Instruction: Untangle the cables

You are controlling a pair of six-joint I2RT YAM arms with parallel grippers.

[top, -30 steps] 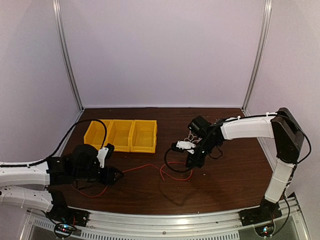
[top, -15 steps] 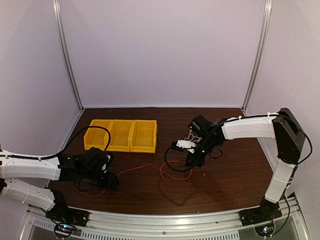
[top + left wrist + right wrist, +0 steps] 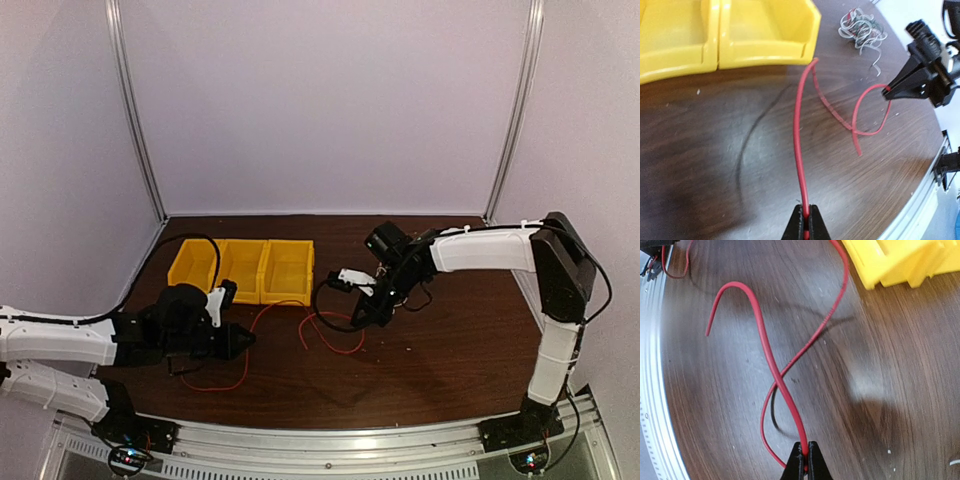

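One red cable (image 3: pixel 335 350) curls across the brown table between both arms. My left gripper (image 3: pixel 250 342) is shut on one stretch of it; in the left wrist view the red cable (image 3: pixel 798 125) runs straight out of the closed left gripper (image 3: pixel 805 210). My right gripper (image 3: pixel 358 318) is shut on another stretch, and in its wrist view the red cable (image 3: pixel 767 355) crosses itself just ahead of the right gripper (image 3: pixel 805 447). A small tangle of white, green and red cables (image 3: pixel 862 32) lies behind the right gripper (image 3: pixel 886 91). The thin black loop is the right arm's own wiring.
Three yellow bins (image 3: pixel 243 268) stand in a row at the back left, close to the red cable's bend. One bin corner (image 3: pixel 900 260) shows in the right wrist view. A metal rail (image 3: pixel 330 445) runs along the near table edge.
My left gripper has closed on the red cable and shifted right. The right arm has moved left toward the bins, carrying its part of the cable, so the red loops have bunched nearer the bins.
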